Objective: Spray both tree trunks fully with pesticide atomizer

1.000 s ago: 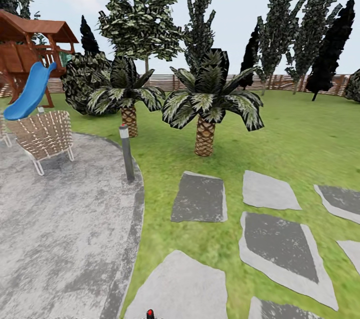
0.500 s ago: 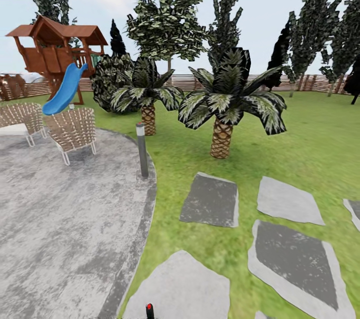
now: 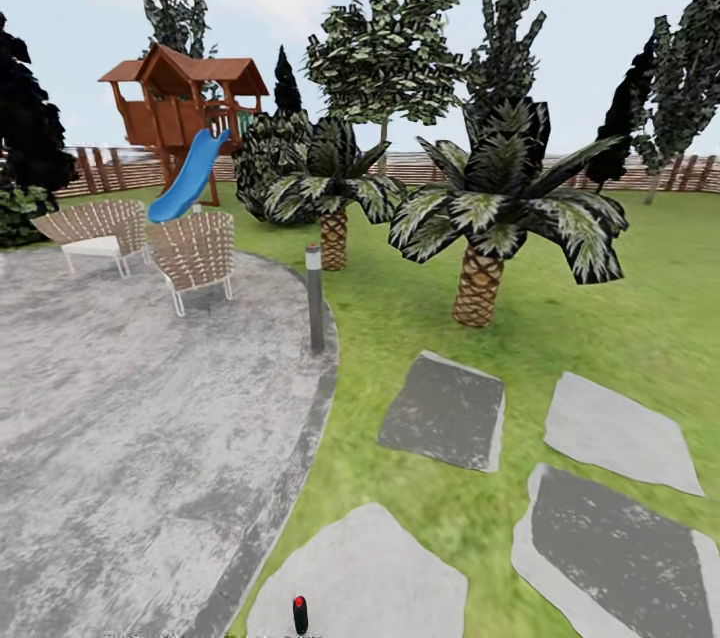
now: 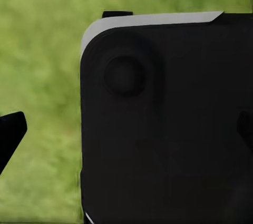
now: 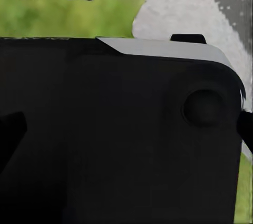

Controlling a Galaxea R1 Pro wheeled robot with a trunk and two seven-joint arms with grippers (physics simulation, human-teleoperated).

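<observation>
Task appears barely begun: the robot faces the lawn (image 3: 620,318) and two palms (image 3: 480,288) beyond the lamp post (image 3: 315,298), the atomizer's whereabouts and both target trunks unestablished, and the jaws' opening and contents cannot be told behind dark housing (image 4: 163,124).

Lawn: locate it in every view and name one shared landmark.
Head view: lawn spreads right of the paving, around the stones.
Left wrist view: lawn lies beside a black panel.
Right wrist view: lawn runs between stones, beyond a black panel.
Shared landmark: the stones, head and right wrist views.
</observation>
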